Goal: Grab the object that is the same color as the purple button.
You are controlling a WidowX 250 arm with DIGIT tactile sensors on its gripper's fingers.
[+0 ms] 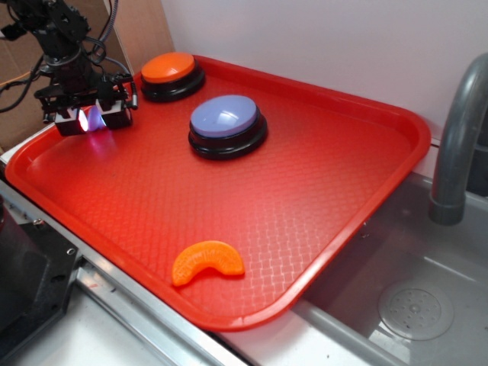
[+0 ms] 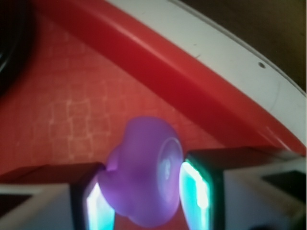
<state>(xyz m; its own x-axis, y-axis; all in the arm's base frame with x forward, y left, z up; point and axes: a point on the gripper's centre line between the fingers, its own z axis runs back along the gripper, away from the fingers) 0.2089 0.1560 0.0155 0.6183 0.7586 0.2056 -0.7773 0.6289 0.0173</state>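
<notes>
**Purple toy held between the fingers at the tray's far-left corner**

Purple toy [image 2: 144, 177] appears in the wrist view as a lumpy, translucent piece filling the gap between the two fingers [image 2: 199, 189], whose lit pads press against its left and right sides. We read the gripper [image 1: 93, 117] as clamped on the toy. Whether the toy rests on the surface or hangs just above it, we cannot tell. In the exterior view we see only a purple glow between the fingertips, at the far-left corner of the red tray [image 1: 320, 221], close to the rim.

Behind the toy in the wrist view we note the tray's textured floor and raised red edge, with a white surface [image 2: 230, 62] beyond.

The purple button [image 1: 226, 124] stands on its black base near the tray's middle back, well apart from the gripper. The orange button [image 1: 169, 72] sits at the back edge, just to the right of the gripper in the picture. An orange slice [image 1: 206, 261] lies near the front rim. A sink [image 1: 412, 297] with a grey faucet [image 1: 457, 145] lies to the tray's right.
</notes>
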